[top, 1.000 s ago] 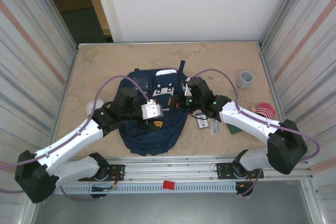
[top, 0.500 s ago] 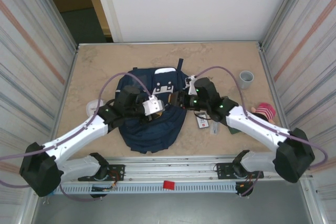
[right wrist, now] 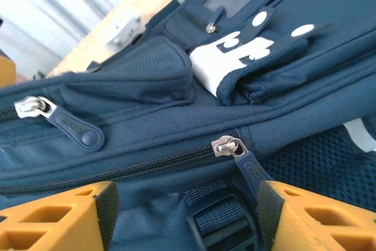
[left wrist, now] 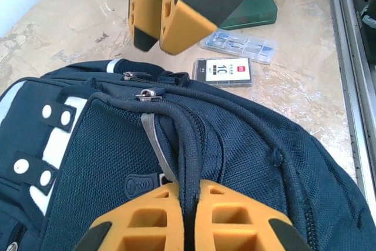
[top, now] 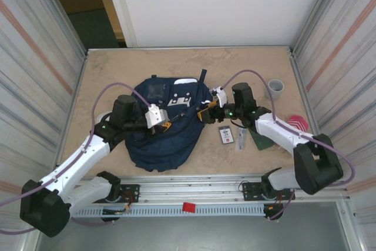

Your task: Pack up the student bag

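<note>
student bag mid table, flat, zips look shut. Left hand clamped tight on bag seam. Right hand jaws apart, straddling zip pull, holding nothing. Packing likely barely begun. Count: one bag, two hands, five loose items right of bag: card pack, clear case, green flat item, red item, grey cup.

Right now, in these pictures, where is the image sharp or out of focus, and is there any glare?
Top external: even light, no strong glare, only a soft shadow beside the student bag. Left wrist: the bag mesh and the white card are sharp. Right wrist: the zipper pull is sharp, and the striped wall behind is blurred.
</note>
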`<state>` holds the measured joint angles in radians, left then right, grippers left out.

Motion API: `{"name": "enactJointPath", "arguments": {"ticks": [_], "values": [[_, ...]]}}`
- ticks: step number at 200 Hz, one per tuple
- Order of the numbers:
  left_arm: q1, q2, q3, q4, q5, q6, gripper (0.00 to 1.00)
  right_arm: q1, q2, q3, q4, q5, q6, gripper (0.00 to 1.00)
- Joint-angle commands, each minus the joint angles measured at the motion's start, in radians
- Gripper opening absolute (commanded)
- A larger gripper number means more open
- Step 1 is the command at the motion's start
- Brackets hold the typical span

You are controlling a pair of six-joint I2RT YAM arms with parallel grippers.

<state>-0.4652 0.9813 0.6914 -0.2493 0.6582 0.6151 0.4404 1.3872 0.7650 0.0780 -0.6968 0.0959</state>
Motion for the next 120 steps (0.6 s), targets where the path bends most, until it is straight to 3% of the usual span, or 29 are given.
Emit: {"name": "enactJointPath", "arguments": {"ticks": [1,75,120], "values": [[0.008,-0.038,0.018,0.052,0.096,0.022,0.00,-0.043,0.073,0.059,0.038,-0.131,-0.064,0.68],[0.019,-0.058,-0.003,0.092,0.136,-0.005,0.00,-0.063,0.250,0.178,0.016,-0.293,-0.039,0.73],[0.034,-0.064,-0.006,0.117,0.138,-0.028,0.00,-0.068,0.269,0.207,-0.099,-0.309,-0.104,0.59]]}}
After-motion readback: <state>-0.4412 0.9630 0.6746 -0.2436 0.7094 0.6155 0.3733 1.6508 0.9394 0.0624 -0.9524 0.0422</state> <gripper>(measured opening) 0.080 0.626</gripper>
